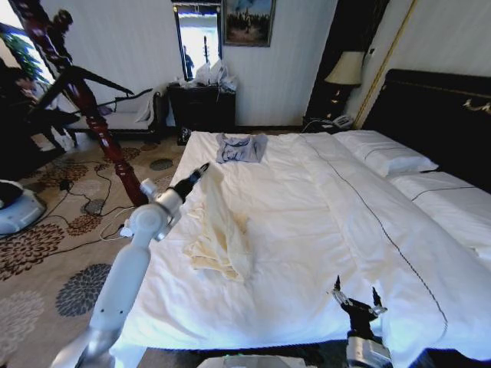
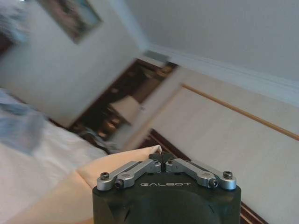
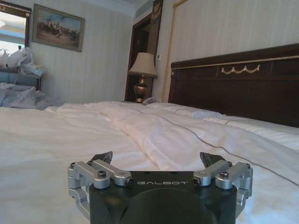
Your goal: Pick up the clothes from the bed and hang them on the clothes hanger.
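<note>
While my left claw [image 1: 204,167] pinches the cream shirt [image 1: 221,234] by one edge, it drapes limp.
Light, floppy fabric; shoulders give better purchase. Right claw [image 1: 356,297] hangs released over the bed [image 1: 307,222].

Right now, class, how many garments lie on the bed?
2. The cream clothes are near the bed's left edge, pinched by the left hand; a grey-blue folded garment lies farther away.

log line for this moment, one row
left gripper: shut on cream shirt, lifting one end off bed | right gripper: open, low at bed's near edge | grey-blue garment: on bed
</note>
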Controlling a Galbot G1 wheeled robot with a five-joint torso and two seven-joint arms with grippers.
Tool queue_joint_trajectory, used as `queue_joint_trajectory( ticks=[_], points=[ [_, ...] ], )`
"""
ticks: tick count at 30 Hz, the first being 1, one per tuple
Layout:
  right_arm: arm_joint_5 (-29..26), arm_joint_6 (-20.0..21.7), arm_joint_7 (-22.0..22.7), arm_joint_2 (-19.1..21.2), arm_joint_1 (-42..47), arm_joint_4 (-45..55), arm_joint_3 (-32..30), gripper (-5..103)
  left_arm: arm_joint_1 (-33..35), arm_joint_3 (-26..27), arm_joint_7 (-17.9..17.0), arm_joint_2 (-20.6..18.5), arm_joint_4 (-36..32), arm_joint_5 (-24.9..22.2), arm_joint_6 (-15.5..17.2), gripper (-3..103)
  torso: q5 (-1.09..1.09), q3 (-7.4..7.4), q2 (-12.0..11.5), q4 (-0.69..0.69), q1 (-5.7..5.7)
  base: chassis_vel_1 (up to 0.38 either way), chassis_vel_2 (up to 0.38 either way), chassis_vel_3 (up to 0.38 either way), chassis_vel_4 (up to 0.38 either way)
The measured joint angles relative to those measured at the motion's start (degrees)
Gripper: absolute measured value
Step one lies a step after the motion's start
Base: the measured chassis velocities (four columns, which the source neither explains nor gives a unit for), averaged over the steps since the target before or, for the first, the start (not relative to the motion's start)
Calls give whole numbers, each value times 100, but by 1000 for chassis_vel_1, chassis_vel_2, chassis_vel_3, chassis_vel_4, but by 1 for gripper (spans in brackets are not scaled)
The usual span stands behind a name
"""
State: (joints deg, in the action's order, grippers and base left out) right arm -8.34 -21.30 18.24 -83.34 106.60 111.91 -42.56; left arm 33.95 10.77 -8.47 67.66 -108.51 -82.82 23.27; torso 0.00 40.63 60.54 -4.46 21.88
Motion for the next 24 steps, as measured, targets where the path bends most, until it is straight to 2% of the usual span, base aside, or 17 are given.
queue_joint_trajectory(
  ticks=[5,6,9,10,11,12,15,19,24],
  points=[
    [-55,-1,18,38,-96,-109,-50,100,-883,-760,32,769,640,169,-14,0,4,0,0,2,0,0,0,0,0],
    [-55,-1,18,38,-96,-109,-50,100,-883,-760,32,769,640,169,-14,0,4,0,0,2,0,0,0,0,0],
    [-44,-31,19,24,-128,-170,-50,100,-1527,-1004,97,1442,1305,358,-60,0,3,0,0,-1,1,0,0,0,0],
    [-38,-42,19,16,-130,-183,-47,100,-1695,-1040,138,1601,1479,425,-78,0,3,1,0,-1,1,0,0,0,0],
    [-38,-42,19,16,-130,-183,-47,100,-1695,-1040,138,1601,1479,425,-78,0,3,1,0,-1,1,0,0,0,0],
    [-23,-71,19,-4,-131,-204,-42,100,-2014,-1083,214,1888,1846,559,-131,0,3,0,-1,-1,1,0,0,0,0],
    [4,-120,18,-39,-133,-213,-40,100,-2600,-1092,244,2306,2404,629,-184,0,3,0,-1,0,1,0,0,0,0],
    [19,-167,18,-60,-128,-211,-49,100,-3064,-1152,252,2482,2713,600,-197,0,2,0,0,1,1,0,0,0,0],
    [45,-219,18,-77,-96,-202,-52,100,-3324,-1294,261,2491,2816,573,-212,0,0,0,0,2,1,0,0,0,0]
  ],
)
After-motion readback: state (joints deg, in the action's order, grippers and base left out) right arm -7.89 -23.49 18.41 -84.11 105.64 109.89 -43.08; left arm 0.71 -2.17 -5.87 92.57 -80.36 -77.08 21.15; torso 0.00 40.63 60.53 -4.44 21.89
